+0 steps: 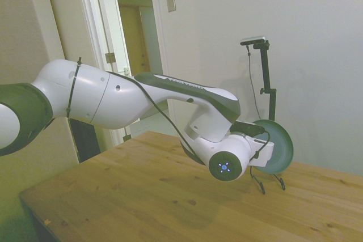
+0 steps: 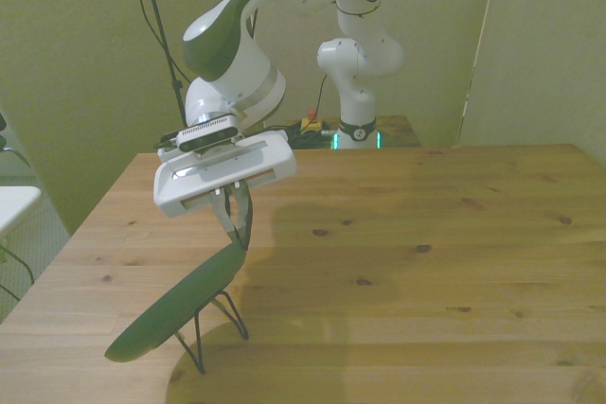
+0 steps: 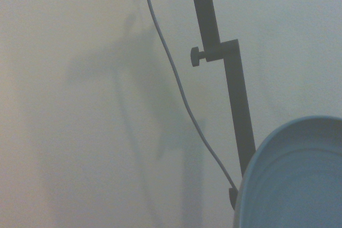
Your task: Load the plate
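Plate (image 2: 175,307) on edge, leaning in a thin black wire stand (image 2: 216,324), sits near the desk (image 2: 426,234) corner at the front view's lower left; in the side view the plate (image 1: 282,150) stands upright over the wire stand (image 1: 267,182) close to the desk's (image 1: 142,196) far edge, its round face turned toward the camera. The gripper (image 2: 239,224) reaches out level from the white arm and meets the plate at its upper rim. Two dark fingers (image 2: 244,218) show below the white hand body in the front view, pressed close together about the rim, so they appear closed on the plate, though the contact itself is small and partly shadowed. In the side view the gripper (image 1: 271,150) is mostly hidden behind the wrist and the plate, and its fingers cannot be made out there. From the wrist camera, the plate's (image 3: 291,177) paler matte side with faint concentric rings fills one corner, against a plain wall. The stand's feet rest on the desk, and the rest of the wooden top around it is bare wood grain with knots.
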You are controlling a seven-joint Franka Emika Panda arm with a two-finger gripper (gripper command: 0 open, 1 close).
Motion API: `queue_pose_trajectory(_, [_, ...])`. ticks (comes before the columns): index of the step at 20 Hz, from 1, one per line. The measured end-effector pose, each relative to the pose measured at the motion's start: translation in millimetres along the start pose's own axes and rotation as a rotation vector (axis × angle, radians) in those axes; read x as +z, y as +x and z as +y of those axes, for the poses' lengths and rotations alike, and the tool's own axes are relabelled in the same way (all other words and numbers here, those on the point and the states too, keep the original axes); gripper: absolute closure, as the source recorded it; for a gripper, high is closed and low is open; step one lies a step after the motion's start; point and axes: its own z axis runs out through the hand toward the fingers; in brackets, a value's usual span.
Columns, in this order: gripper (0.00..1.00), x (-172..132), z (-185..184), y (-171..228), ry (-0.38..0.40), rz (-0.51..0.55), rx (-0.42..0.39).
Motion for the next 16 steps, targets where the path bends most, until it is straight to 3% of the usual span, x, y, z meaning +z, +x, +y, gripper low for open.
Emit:
queue_pose_trajectory(11, [1.0,-0.1,0.6,-0.2,-0.002,-0.001,-0.002])
queue_pose_trajectory(12, [0.0,-0.2,0.8,-0.4,-0.004,-0.001,-0.001])
queue_pose_trajectory(16, [0.0,-0.1,2.6,-3.1,-0.015,-0.003,0.0])
